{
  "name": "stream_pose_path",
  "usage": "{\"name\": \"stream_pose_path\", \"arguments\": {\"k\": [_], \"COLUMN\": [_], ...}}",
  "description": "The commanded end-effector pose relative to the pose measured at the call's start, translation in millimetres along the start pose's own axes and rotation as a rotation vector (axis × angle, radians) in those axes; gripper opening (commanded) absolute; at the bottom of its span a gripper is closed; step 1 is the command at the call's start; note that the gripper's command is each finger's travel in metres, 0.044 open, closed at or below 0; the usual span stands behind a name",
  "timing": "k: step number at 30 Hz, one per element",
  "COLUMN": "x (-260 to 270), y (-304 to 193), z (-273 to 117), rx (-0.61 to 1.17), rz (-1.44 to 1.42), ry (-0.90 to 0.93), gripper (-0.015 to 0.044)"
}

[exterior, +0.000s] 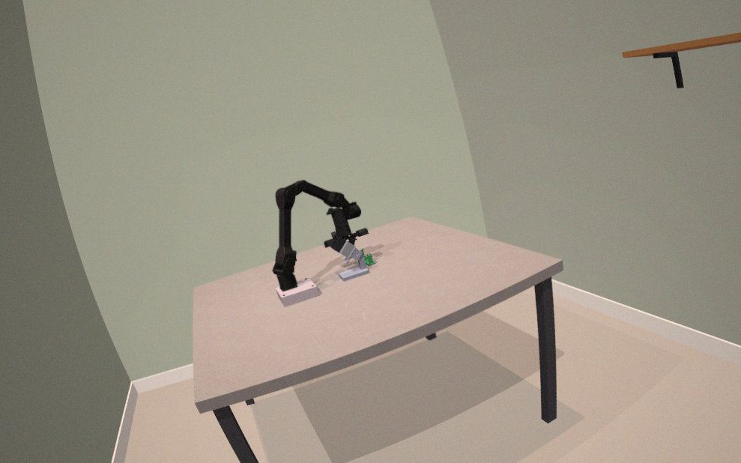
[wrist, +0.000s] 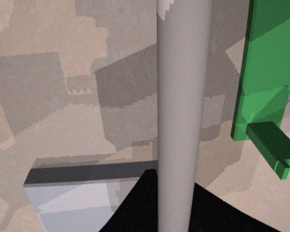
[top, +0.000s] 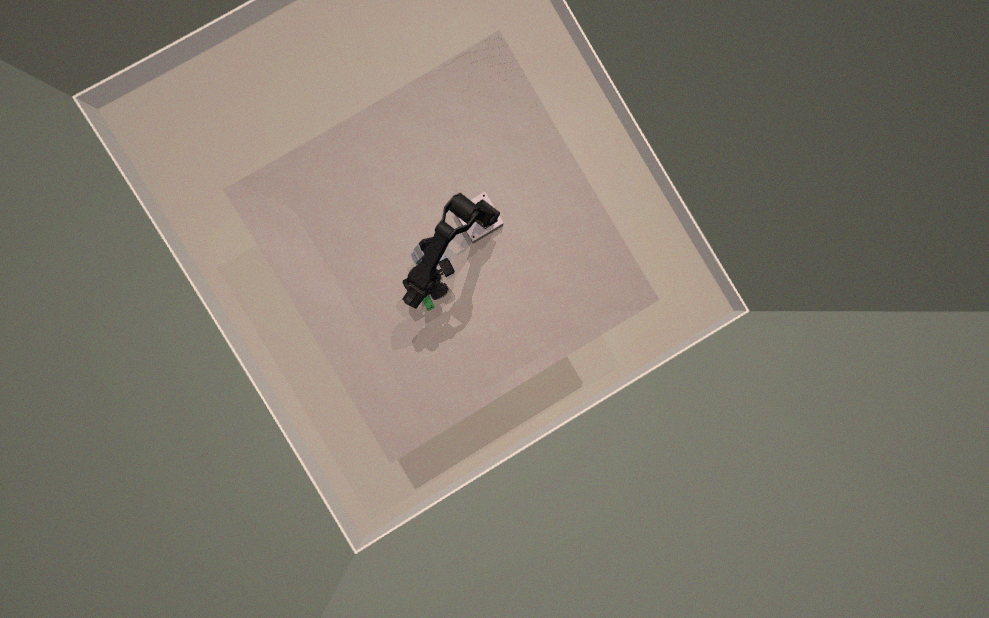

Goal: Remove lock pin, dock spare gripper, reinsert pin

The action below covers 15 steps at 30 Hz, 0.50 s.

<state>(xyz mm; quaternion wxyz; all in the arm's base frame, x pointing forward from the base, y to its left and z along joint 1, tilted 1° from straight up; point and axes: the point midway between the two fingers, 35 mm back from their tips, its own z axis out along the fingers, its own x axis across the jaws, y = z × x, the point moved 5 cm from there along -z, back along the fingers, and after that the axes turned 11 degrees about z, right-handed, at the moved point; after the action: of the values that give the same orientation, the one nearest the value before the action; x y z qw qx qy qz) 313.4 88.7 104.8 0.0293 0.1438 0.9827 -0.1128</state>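
Observation:
My gripper (exterior: 351, 242) (wrist: 173, 182) is shut on the lock pin (wrist: 182, 94), a pale grey rod running up the wrist view. The pin cannot be made out in the top and exterior views. The gripper is above the table, close to the mount (exterior: 354, 275). A tilted grey block with a dark end, apparently the spare gripper (exterior: 348, 249) (top: 417, 252), sits at the mount's upper part. Whether its spigot is fully in the socket is hidden. A pale slab at lower left in the wrist view looks like the mount's base (wrist: 65, 205). The fingers' contact with the mount cannot be judged.
A green cradle (top: 428, 304) (exterior: 369, 259) (wrist: 267, 68) stands just beyond the mount, with a forked post and nothing visible in it. My arm's base (top: 489, 231) (exterior: 298, 294) is on the other side of the mount. All stand on the table (exterior: 419, 282).

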Motion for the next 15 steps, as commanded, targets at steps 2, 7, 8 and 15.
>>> {"name": "stream_pose_path", "arguments": {"k": [2, 7, 8, 15], "x": [-0.7, -1.4, -1.5, -2.9], "y": [-3.6, -6.5, -6.8, -11.0], "z": [1.3, 2.1, 2.1, 3.3], "rx": [0.004, 0.004, 0.004, 0.004], "rz": [-0.003, -0.003, -0.003, -0.003], "ry": [-0.002, -0.001, -0.001, 0.0], "gripper": [0.0, 0.0, 0.0, 0.0]}}
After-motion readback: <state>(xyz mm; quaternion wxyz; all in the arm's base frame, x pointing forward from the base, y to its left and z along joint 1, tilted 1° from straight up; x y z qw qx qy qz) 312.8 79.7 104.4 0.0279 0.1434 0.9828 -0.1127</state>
